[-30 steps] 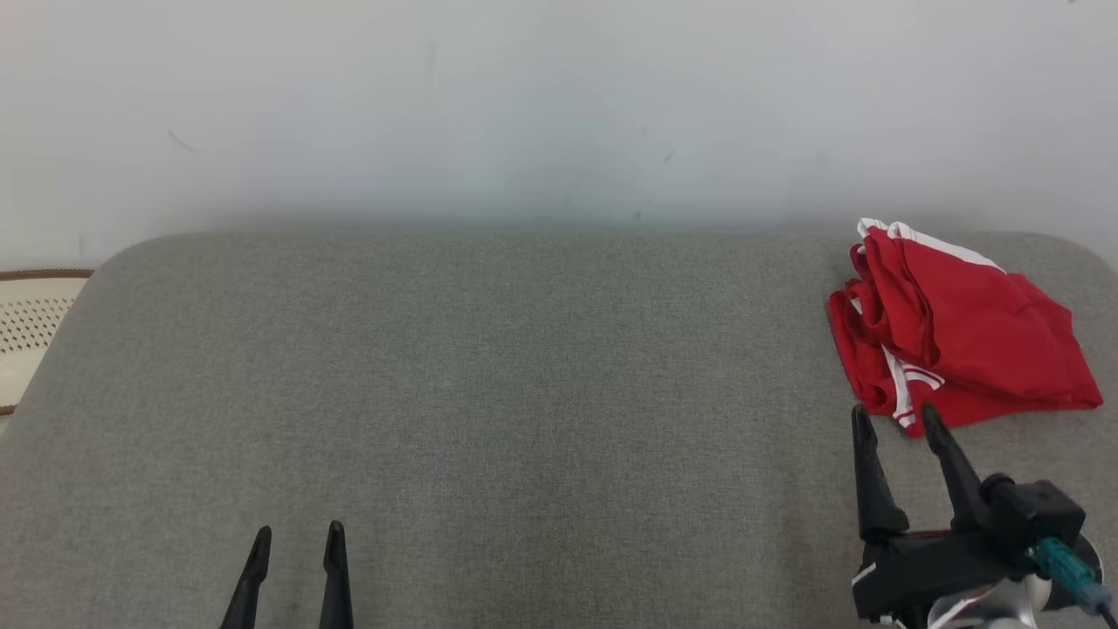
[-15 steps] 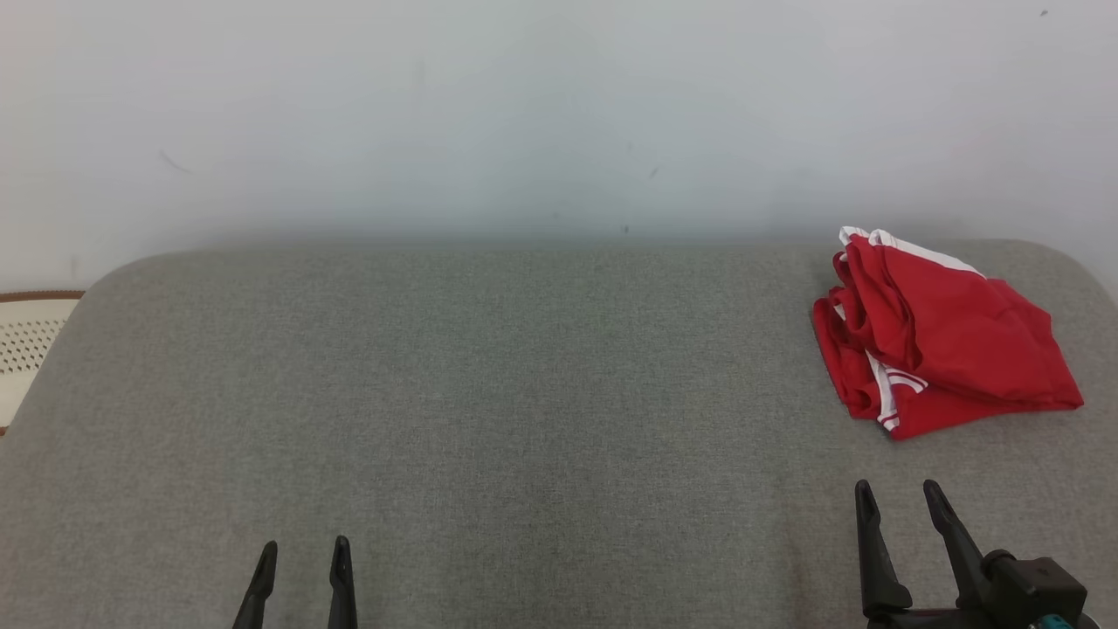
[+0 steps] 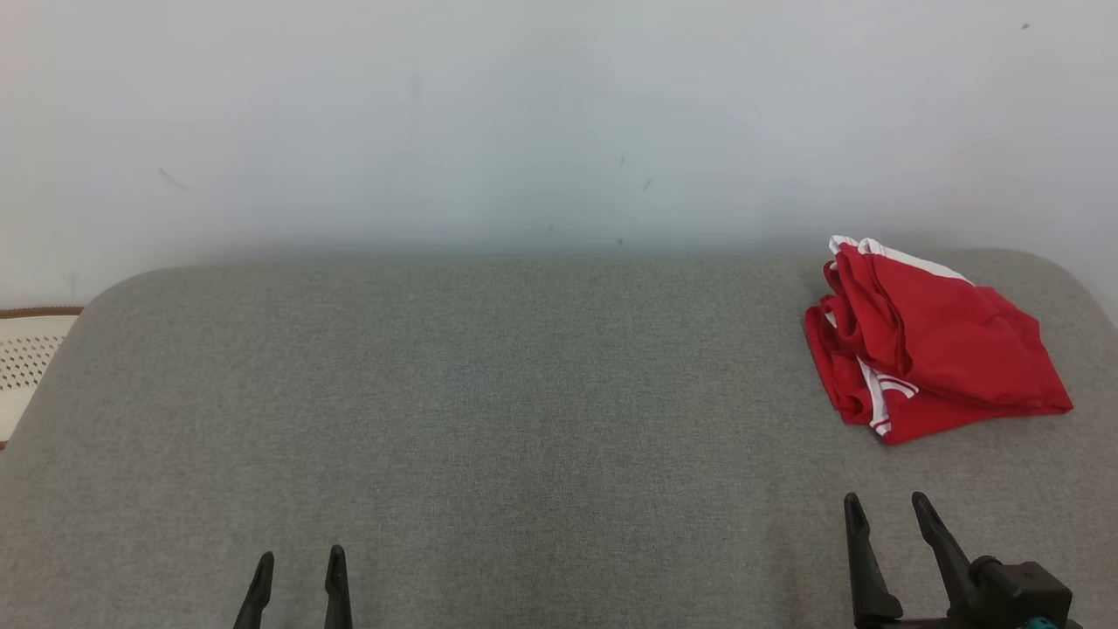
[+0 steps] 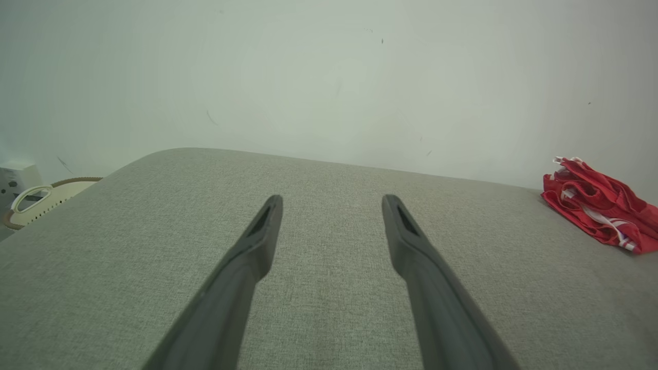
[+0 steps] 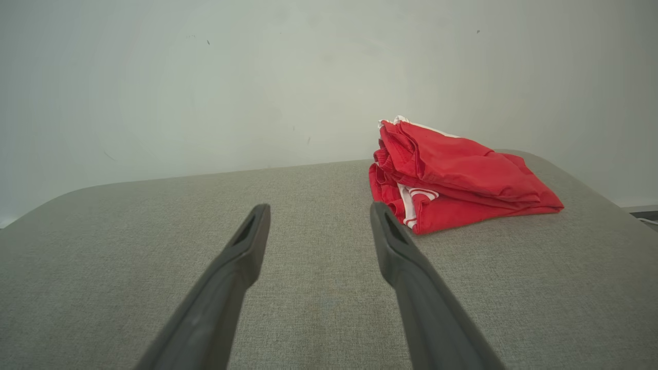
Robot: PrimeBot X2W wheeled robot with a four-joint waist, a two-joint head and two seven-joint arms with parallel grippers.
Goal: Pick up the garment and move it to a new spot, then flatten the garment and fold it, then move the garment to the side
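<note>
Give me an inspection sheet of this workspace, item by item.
Surface: grey fabric pad, rounded far corners, smooth.
Job's things: red garment with white trim, folded in a bundle at the far right, touching neither gripper.
Clutter: nothing seen.
Grippers: left gripper open and empty, over the near left; right gripper open and empty, on the near side of the garment, apart from it.
Cables: teal connector at the right gripper's base.
Surroundings: pale wall behind; cream perforated basket with a brown rim beyond the left edge.
</note>
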